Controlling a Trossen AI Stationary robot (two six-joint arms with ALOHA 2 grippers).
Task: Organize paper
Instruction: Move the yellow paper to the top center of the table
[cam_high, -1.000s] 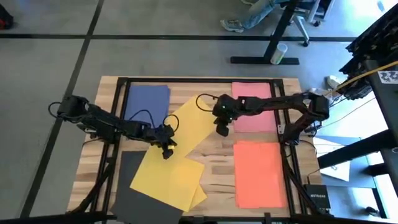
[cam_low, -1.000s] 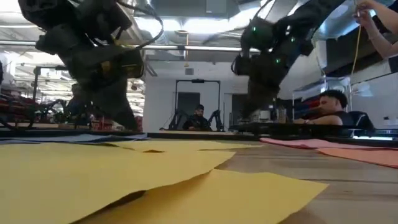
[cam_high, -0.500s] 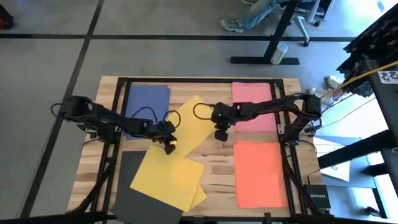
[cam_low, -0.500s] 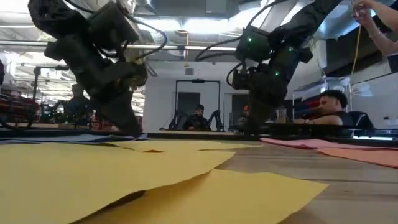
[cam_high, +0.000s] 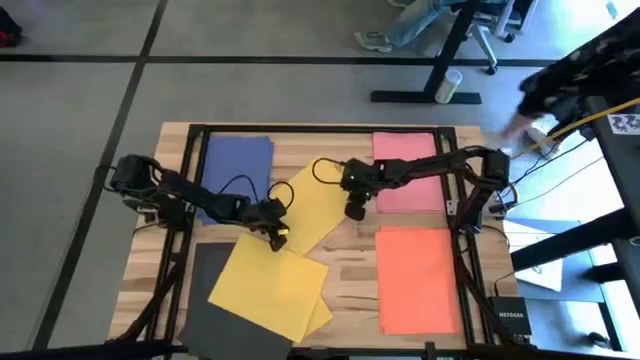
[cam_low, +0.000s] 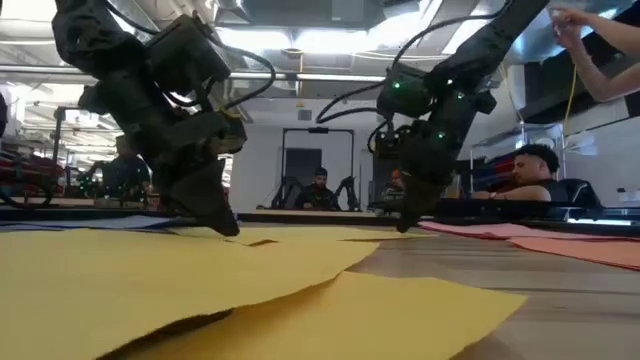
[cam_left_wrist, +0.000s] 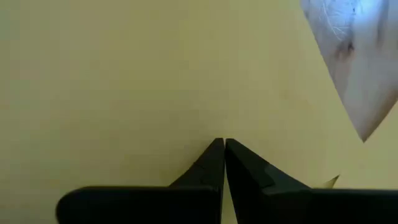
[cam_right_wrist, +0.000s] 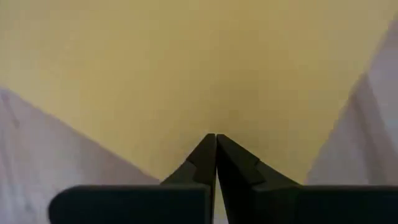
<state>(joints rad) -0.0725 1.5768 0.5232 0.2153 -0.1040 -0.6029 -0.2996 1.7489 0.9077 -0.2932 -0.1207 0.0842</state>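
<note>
Grey floor (cam_high: 80, 110) around wooden table (cam_high: 350, 262), dark lines crossing it. Black desk leg (cam_high: 440, 60) on floor past table, small cup (cam_high: 452, 82) beside its foot. Far back in room: white wall (cam_low: 255, 165) with dark doorway (cam_low: 303, 175). Bright ceiling lights (cam_low: 300, 40) overhead. Person (cam_low: 320, 190) sits far off near doorway. Another person (cam_low: 535, 180) sits off to one side.

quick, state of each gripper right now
Left gripper: closed, tips down on the large yellow matte paper sheet, holding nothing.
Right gripper: closed, tips on the same sheet's corner.
</note>
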